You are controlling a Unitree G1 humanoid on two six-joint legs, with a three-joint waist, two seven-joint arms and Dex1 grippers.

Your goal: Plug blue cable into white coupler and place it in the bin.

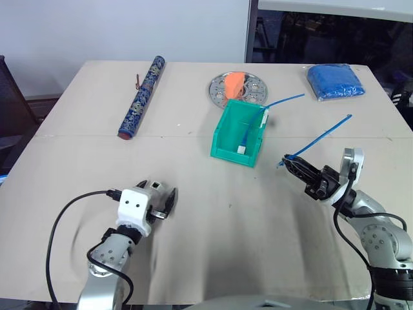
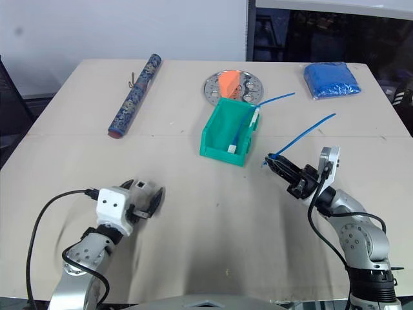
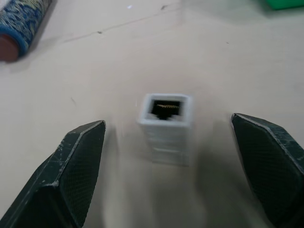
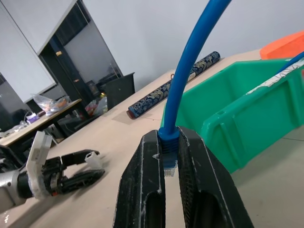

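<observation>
Between the spread fingers of the left gripper (image 3: 168, 161) stands the small white plastic coupler (image 3: 166, 126) (socket visible); the thin bright-blue cable (image 4: 192, 61) is pinched by the right gripper (image 4: 169, 164).

Beige table (image 1: 193, 213) before white wall (image 1: 116, 26)

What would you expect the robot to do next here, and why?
Probably close the left gripper on the white coupler. The coupler stands on the table between its open fingers, socket showing, not yet gripped. The right gripper is already shut on the blue cable at its plug, so the coupler must be held before plugging.
</observation>
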